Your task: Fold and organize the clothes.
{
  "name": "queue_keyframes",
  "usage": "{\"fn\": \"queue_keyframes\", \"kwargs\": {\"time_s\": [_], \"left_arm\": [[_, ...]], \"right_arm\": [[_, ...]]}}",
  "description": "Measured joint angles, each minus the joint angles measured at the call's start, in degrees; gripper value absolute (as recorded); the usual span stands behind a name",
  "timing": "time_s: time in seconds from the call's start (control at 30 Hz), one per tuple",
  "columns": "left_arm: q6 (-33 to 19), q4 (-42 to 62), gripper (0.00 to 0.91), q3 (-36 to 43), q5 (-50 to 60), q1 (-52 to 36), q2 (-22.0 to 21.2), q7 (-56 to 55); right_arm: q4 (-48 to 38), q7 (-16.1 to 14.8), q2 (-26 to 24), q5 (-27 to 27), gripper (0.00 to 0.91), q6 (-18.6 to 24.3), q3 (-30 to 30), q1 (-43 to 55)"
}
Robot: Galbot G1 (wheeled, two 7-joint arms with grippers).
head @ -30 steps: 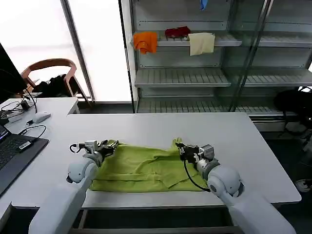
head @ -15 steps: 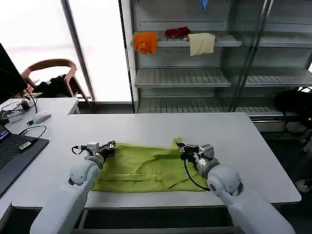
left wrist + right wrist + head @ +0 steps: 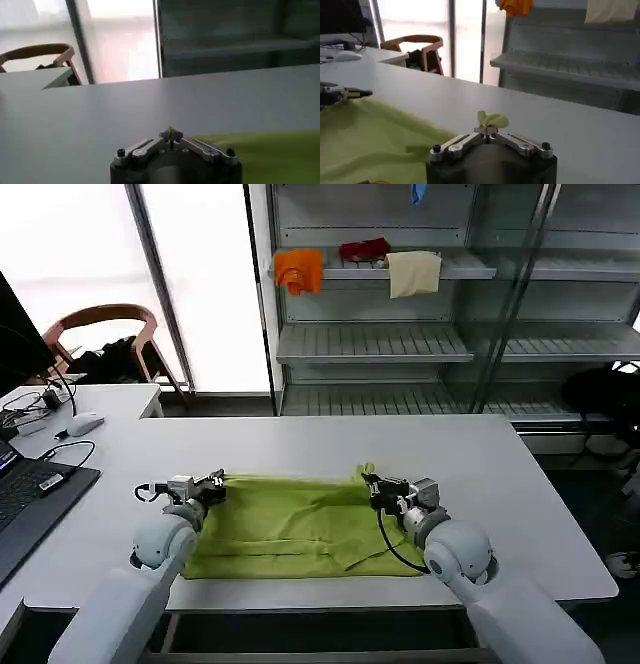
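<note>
T-shirt (image 3: 300, 529): lime green, spread flat on the white table (image 3: 330, 449) near its front edge, a few creases and a folded flap toward the right; far edge stretched between the two grippers.
Left gripper (image 3: 219, 480): at the shirt's far left corner, low over the table; fingers closed, a small tip of green fabric pinched between them, as the left wrist view shows (image 3: 171, 133).
Right gripper (image 3: 369, 480): at the far right corner; fingers closed on a small bunched tuft of fabric that sticks up above the tips (image 3: 492, 120).
Grip depth: apparently just the hem, hard to judge.
Table, left: laptop (image 3: 30, 499), mouse (image 3: 84, 424), cables.
Behind: shelves (image 3: 400, 304) with orange, red and cream cloths.
</note>
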Motion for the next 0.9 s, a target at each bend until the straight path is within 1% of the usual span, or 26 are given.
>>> {"fn": "queue_keyframes", "kwargs": {"time_s": [0.5, 0.9], "left_arm": [[-2.91, -10.35, 0.000, -2.70, -4.40, 4.53, 3.78, -3.56], [-4.91, -20.32, 0.000, -4.29, -3.31, 12.92, 5.45, -7.22]], "right_arm": [[1.05, -0.02, -0.75, 0.20, 0.000, 0.27, 0.54, -0.67], [3.76, -0.03, -2.55, 0.88, 0.000, 0.23, 1.13, -2.89]]}}
